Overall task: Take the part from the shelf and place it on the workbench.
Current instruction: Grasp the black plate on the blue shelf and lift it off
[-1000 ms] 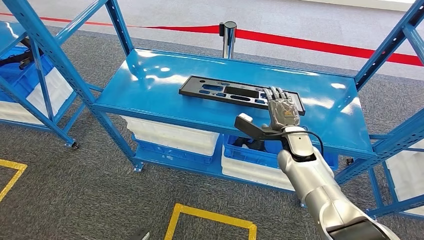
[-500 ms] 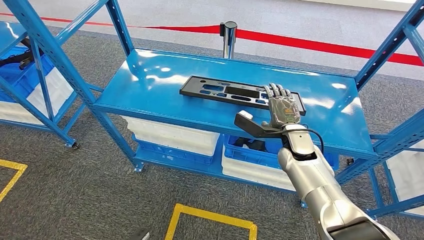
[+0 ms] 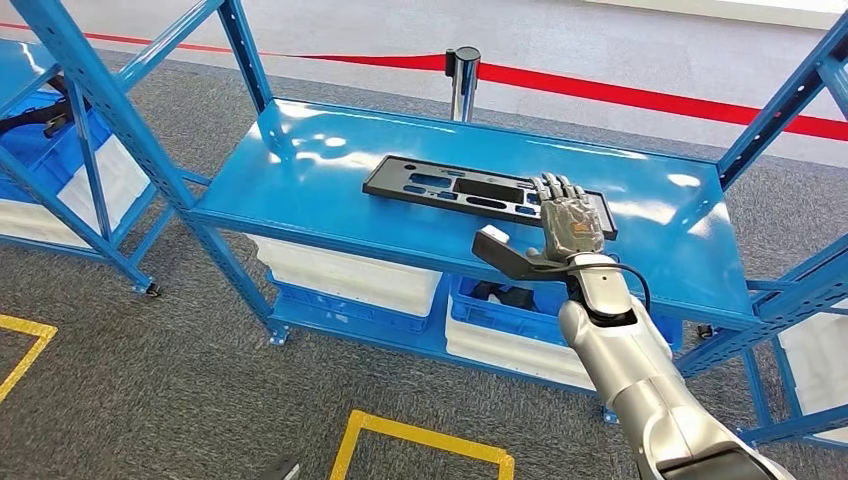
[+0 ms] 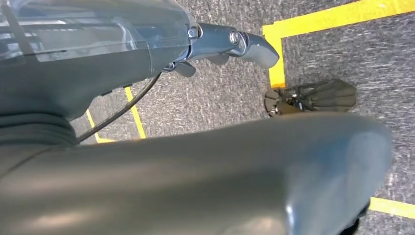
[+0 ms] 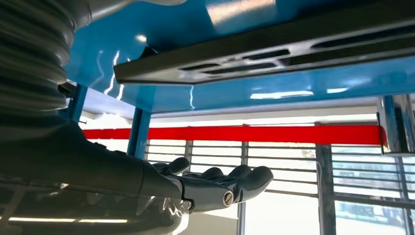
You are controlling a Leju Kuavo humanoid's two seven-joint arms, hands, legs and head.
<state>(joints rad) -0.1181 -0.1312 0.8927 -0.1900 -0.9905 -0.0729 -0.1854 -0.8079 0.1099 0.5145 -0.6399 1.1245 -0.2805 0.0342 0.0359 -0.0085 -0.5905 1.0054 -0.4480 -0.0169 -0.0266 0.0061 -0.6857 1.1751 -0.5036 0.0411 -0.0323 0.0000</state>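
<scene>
The right hand [image 3: 568,222] is hovering over the blue shelf [image 3: 300,190], fingers [image 3: 556,188] extended and spread with the thumb splayed wide, holding nothing. The black part [image 3: 450,187] is lying flat on the shelf surface just beyond and beneath the fingertips; contact between them cannot be determined. The left hand [image 4: 230,41] is hanging above the carpeted floor [image 4: 342,54], fingers open and extended, holding nothing.

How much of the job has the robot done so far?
Not much yet. The black part lies flat on the blue shelf, so nothing has been picked up. The right hand is open and raised above the part's near end, seemingly reaching for it. Left to do: grip it, lift it and carry it to the workbench.
</scene>
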